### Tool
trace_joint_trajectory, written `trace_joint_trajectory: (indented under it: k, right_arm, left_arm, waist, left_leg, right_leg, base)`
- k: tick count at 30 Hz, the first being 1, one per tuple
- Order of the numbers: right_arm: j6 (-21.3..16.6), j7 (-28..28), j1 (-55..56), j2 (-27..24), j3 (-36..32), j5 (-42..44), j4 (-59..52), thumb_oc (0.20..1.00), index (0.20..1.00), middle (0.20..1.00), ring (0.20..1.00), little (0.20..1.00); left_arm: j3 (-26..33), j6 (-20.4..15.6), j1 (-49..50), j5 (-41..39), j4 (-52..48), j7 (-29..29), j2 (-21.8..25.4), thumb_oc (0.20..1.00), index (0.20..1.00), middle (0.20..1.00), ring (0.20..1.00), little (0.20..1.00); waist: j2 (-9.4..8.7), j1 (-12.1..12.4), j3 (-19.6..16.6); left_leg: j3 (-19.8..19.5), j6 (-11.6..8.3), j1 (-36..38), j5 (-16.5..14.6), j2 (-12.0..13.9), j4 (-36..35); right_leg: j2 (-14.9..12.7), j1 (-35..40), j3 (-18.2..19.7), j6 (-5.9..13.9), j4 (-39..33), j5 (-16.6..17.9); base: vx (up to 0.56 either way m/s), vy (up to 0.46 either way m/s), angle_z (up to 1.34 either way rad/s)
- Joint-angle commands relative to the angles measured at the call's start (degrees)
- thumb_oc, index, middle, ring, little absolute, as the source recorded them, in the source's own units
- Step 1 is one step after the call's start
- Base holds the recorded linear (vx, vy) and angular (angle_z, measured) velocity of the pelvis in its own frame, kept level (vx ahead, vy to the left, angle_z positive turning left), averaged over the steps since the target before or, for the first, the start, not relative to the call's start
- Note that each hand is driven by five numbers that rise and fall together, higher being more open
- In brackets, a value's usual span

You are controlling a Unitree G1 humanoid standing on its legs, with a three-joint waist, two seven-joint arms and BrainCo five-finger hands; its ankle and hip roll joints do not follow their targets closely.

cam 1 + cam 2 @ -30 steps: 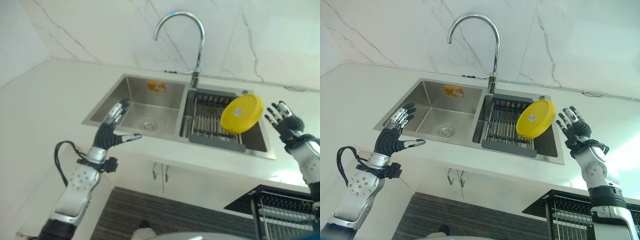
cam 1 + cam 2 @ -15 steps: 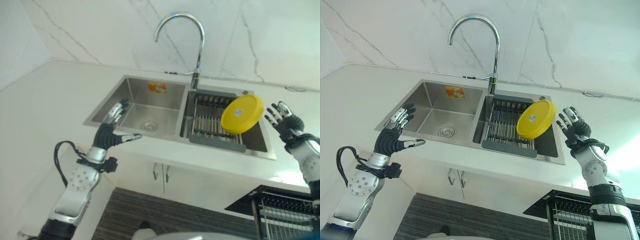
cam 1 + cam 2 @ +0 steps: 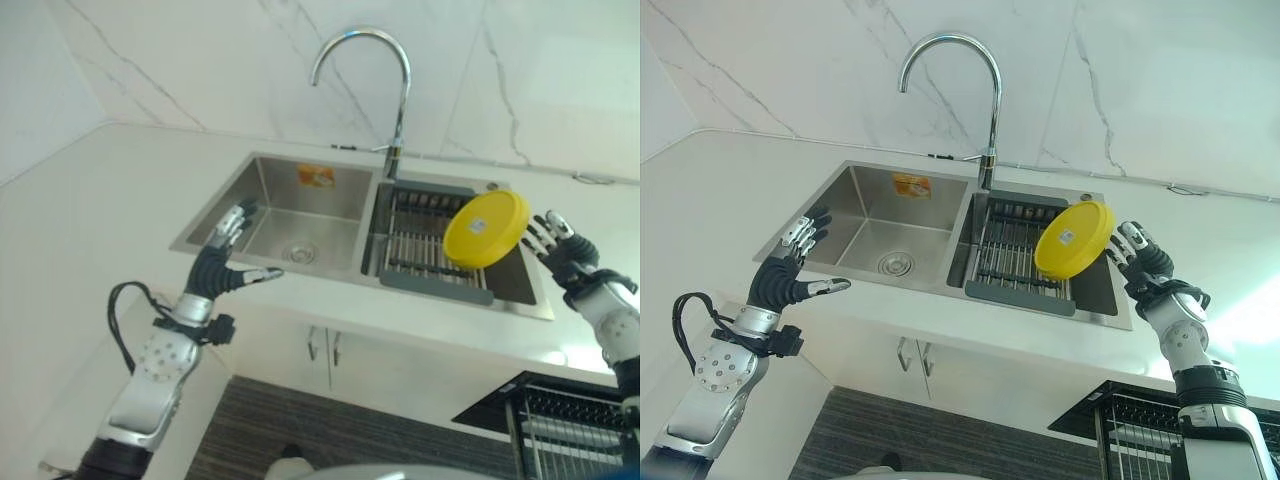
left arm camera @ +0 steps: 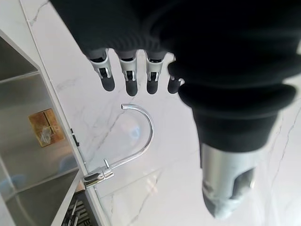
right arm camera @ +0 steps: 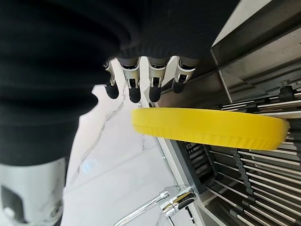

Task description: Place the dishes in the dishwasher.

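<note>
A round yellow plate (image 3: pixel 486 229) stands tilted on edge in the dark dish rack (image 3: pixel 420 258) in the sink's right basin. My right hand (image 3: pixel 568 260) hovers just right of the plate's rim, fingers straight and spread. In the right wrist view its fingertips (image 5: pixel 141 89) sit close to the plate's rim (image 5: pixel 211 128), with a narrow gap between them. My left hand (image 3: pixel 215 268) is held open over the counter's front edge, in front of the sink's left basin, holding nothing; its fingers (image 4: pixel 131 80) are straight.
The left steel basin (image 3: pixel 290 215) has a drain and an orange sticker. A curved chrome faucet (image 3: pixel 385 70) rises behind the sink. The pulled-out dishwasher rack (image 3: pixel 570 430) lies at the lower right, below the white counter (image 3: pixel 90 200).
My right hand has drifted a little left and down, closer to the plate's rim. The left hand and the plate have stayed put.
</note>
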Motion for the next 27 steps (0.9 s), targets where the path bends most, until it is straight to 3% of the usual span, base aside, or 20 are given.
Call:
trace_joint_trajectory:
  k: [1,27]
  right_arm:
    - [-1.5,0.9,-9.5,-4.0,0.9,1.0,2.7,1.0,1.0,1.0,1.0,1.0]
    - [2.8,0.3,-12.4,-5.2,2.5,2.0,7.6,1.0,1.0,1.0,1.0,1.0]
  left_arm:
    - [-0.9,-2.2,-2.4,-0.5,-1.7,1.5,3.2,1.0,1.0,1.0,1.0,1.0]
    - [-1.3,-1.4,-3.0,-0.6,-1.5,1.7,4.0,1.0,1.0,1.0,1.0,1.0]
  waist:
    - [-1.27,2.3,-0.5]
    - [-1.52,2.9,-0.6]
  left_leg:
    - [-0.9,-2.84,4.4,-5.9,3.8,0.3]
    - [-1.1,-2.81,4.3,-5.8,3.4,0.3]
  right_leg:
    - [-2.5,-0.3,-1.9,1.86,0.1,-1.1]
    - [-2.5,0.1,-2.2,1.82,0.1,-1.2]
  base:
    - [0.0,0.0,0.0]
    - [0.0,0.0,0.0]
